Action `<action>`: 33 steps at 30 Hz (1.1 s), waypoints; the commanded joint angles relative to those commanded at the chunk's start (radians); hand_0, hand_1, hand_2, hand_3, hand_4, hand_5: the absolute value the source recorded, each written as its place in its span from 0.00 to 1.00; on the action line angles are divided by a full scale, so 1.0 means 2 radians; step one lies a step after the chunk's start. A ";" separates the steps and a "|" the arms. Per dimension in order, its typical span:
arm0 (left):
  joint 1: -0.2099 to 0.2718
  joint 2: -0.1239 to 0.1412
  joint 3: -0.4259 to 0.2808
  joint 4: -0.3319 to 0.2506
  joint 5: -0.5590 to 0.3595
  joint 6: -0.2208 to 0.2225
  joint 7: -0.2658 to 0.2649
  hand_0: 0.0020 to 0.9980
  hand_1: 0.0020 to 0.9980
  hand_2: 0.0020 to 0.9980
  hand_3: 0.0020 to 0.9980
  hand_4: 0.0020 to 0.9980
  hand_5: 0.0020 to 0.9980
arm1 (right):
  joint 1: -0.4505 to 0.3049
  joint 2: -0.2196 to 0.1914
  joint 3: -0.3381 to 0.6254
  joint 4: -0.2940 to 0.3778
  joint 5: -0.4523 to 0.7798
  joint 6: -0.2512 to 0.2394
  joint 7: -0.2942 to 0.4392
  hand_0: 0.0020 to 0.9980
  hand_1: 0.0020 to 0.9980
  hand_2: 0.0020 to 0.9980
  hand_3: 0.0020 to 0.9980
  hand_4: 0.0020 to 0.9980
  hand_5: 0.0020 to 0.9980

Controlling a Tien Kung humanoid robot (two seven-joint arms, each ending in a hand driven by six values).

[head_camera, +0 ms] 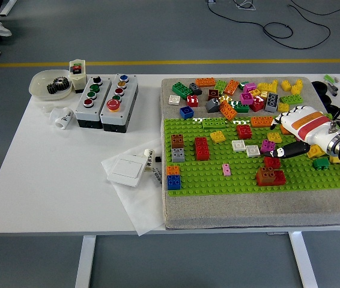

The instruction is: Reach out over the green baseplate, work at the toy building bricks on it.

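We see a white table [50,180] on grey floor; the baseplate [218,177] runs from the centre to three o'clock, right hand [299,129] over it, fingers loose, empty

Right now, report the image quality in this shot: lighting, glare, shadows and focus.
Head view: even, soft lighting with only faint shadows under the bricks; bright glare spots along the far edge of the green baseplate; table and bricks sharp; right hand at the frame's right edge slightly soft.
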 joint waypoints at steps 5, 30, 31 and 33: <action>-0.001 0.000 0.004 0.000 -0.004 0.000 0.000 0.76 0.79 0.84 0.72 0.78 0.67 | -0.001 0.004 -0.003 0.001 0.096 -0.009 -0.031 0.51 0.56 0.65 0.59 1.00 0.66; -0.003 0.001 0.017 0.000 -0.018 0.001 -0.002 0.76 0.79 0.84 0.72 0.78 0.68 | 0.011 0.041 -0.045 -0.022 0.058 -0.021 -0.052 0.39 0.48 0.55 0.52 0.94 0.52; -0.003 0.001 0.017 0.000 -0.018 0.001 -0.002 0.76 0.79 0.84 0.72 0.78 0.68 | 0.011 0.042 -0.045 -0.023 0.058 -0.021 -0.052 0.39 0.48 0.55 0.52 0.94 0.52; -0.003 0.001 0.018 0.000 -0.020 0.001 -0.002 0.76 0.78 0.84 0.72 0.78 0.67 | 0.012 0.044 -0.045 -0.029 0.060 -0.021 -0.052 0.37 0.47 0.53 0.51 0.93 0.50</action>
